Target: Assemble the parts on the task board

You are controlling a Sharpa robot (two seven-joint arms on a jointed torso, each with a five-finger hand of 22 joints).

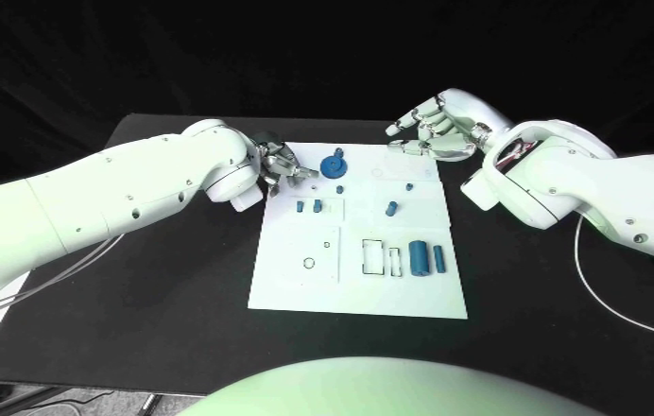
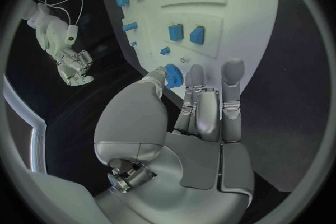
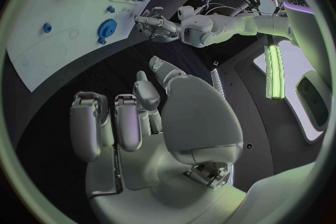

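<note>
Blue gear (image 1: 335, 166) — beside left hand (image 1: 283, 172).

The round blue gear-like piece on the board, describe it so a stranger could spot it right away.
Find the white task board mid-table. Near its far edge, beside the left hand, lies the blue disc. It is round and the widest piece; its neighbours are small blocks and pegs.

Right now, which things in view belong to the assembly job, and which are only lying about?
Belong to the job:
- task board
- round blue gear near the left hand
- blue cylinder
- small blue parts
- right hand, hanging past the board's far corner, holding nothing

Just lying about:
- black table
- white cable at the table's right edge
</note>
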